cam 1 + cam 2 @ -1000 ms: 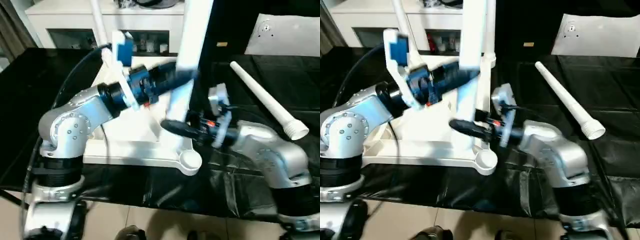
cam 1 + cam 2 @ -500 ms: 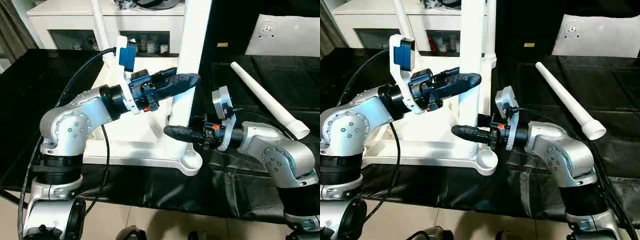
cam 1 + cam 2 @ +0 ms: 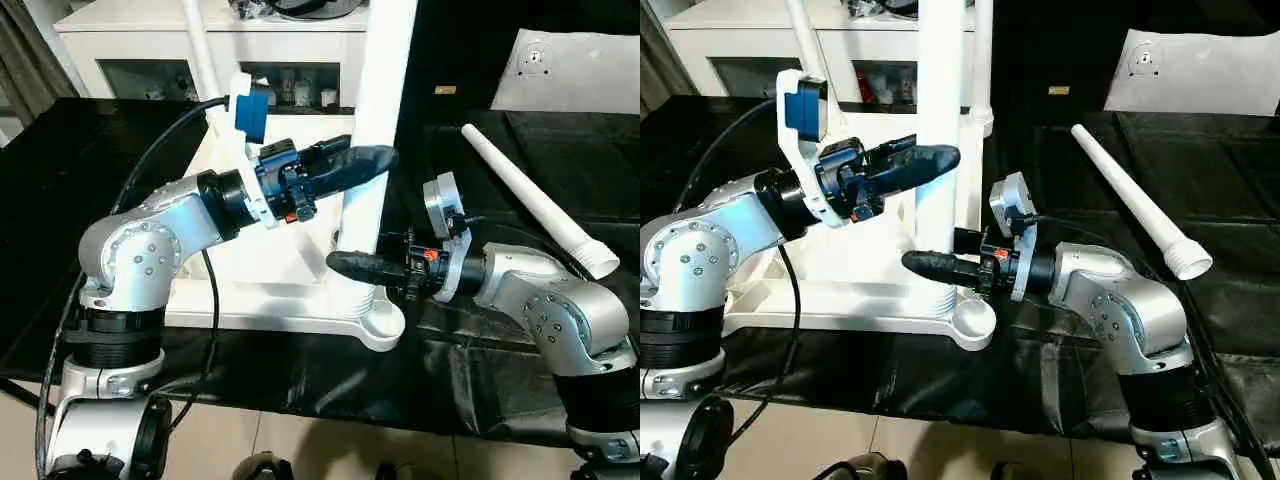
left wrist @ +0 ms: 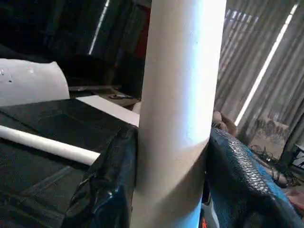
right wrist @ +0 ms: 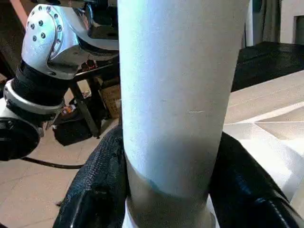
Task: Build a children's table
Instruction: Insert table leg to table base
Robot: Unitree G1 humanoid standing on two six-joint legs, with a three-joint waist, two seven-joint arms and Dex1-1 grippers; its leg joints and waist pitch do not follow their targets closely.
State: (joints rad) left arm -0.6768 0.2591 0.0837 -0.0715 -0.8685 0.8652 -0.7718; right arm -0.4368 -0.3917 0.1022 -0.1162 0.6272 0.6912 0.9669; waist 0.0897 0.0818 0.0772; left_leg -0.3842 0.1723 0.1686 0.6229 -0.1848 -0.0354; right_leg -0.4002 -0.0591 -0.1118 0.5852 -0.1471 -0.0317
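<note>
Tabletop (image 3: 270,290) is lying underside-up at centre-left of the frame on the black-draped table (image 3: 480,370), with one leg (image 3: 385,120) held upright beside its near corner socket. Left of that leg, the left pincer (image 3: 375,160) is now pinching it high up, having narrowed from a wider spread a second ago and steadied. Lower and to the right, the right pincer (image 3: 345,265) is pinching the same leg near its base, unchanged. Likely the leg is yet to be seated. A spare leg (image 3: 530,200) is lying at upper right. No readable writing is showing.
</note>
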